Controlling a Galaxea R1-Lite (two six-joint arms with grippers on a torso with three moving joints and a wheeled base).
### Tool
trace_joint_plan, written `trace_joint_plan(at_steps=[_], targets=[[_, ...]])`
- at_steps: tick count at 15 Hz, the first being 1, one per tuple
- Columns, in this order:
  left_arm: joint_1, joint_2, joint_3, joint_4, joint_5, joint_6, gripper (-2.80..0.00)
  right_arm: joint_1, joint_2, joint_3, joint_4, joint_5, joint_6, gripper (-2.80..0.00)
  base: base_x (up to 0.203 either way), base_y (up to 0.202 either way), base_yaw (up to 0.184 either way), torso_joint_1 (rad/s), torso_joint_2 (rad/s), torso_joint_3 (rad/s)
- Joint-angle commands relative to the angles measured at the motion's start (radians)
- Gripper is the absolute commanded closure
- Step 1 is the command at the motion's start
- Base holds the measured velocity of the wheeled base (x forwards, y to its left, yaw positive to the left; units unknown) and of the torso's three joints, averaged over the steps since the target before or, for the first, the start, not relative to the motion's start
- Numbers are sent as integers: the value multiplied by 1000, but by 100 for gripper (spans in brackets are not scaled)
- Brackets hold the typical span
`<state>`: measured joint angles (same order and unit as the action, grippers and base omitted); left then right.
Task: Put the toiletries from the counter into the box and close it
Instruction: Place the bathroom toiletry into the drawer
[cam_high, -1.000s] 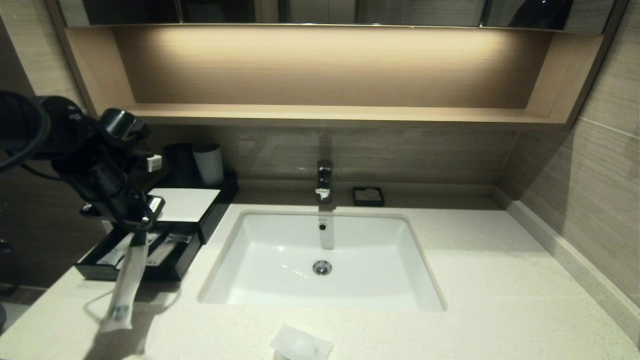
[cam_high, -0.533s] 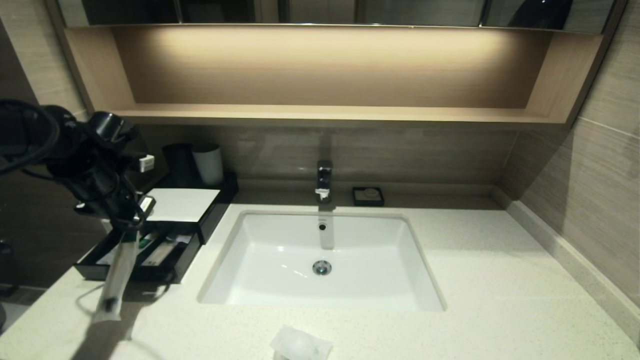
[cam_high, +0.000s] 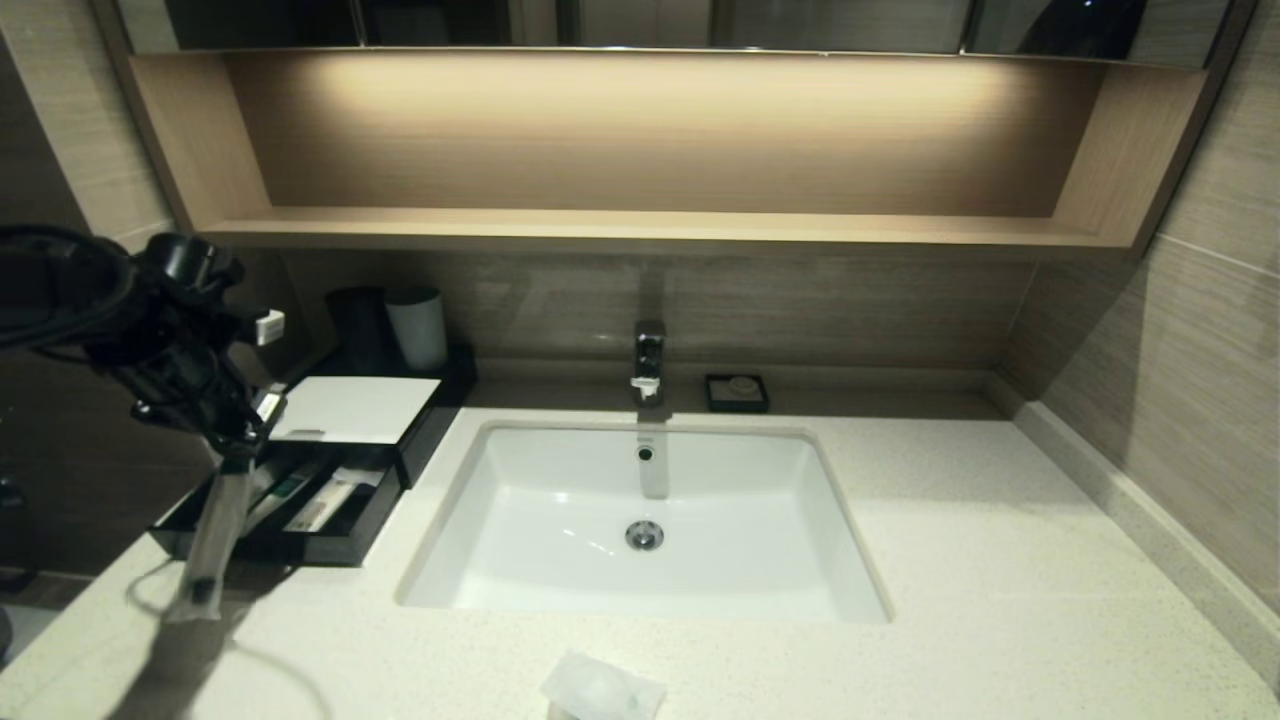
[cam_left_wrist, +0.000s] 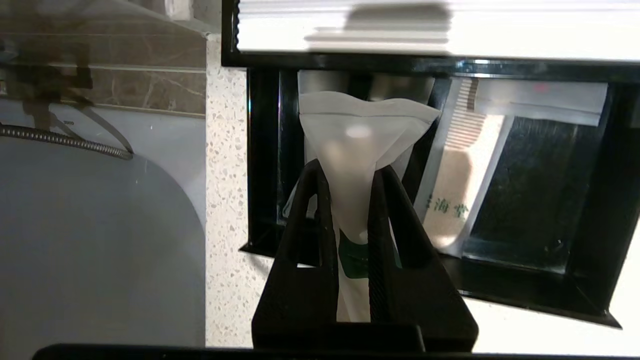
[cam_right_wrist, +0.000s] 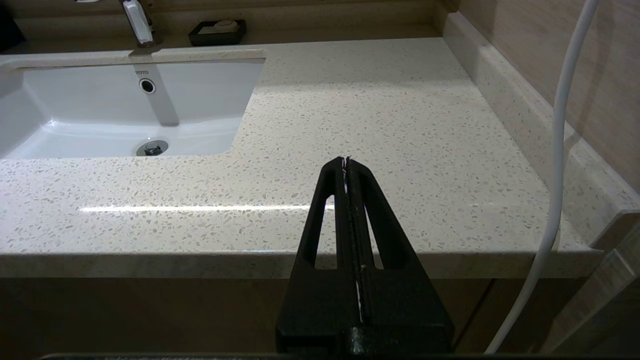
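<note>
Black box, head view: box (cam_high: 300, 505) at the far left of the counter (cam_high: 960, 560), drawer pulled out toward the near side, white top panel behind it.
Left gripper, head view: left gripper (cam_high: 235, 447) above the drawer's left part, clamped on the top of a long clear sachet (cam_high: 208, 545) hanging down past the drawer's near edge.
Drawer contents, head view: two more sachets, one green-tipped (cam_high: 283, 493).
Packet, head view: small crinkly packet (cam_high: 600, 690) on the near counter edge, in front of the basin (cam_high: 640, 520).
Cups, head view: black and white cups (cam_high: 392, 328) behind the box.
Left wrist view: fingers (cam_left_wrist: 312, 210) pinched on the sachet (cam_left_wrist: 357, 150), open drawer (cam_left_wrist: 550, 210) beyond.
Right wrist view: right gripper (cam_right_wrist: 346, 162) pressed together, empty, well above the counter's (cam_right_wrist: 375, 125) near right edge.
</note>
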<state>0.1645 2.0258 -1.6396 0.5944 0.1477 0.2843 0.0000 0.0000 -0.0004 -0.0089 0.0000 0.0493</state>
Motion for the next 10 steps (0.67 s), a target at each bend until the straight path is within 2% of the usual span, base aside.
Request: trace_joint_plan(at_steps=[1, 10], targets=[[3, 31, -14, -5, 1, 1, 0, 0, 2, 0, 0, 0, 0, 0, 0, 0, 0, 0, 0, 0], [3, 60, -63, 12, 0, -13, 0, 0, 2, 0, 0, 0, 0, 0, 0, 0, 0, 0, 0, 0]])
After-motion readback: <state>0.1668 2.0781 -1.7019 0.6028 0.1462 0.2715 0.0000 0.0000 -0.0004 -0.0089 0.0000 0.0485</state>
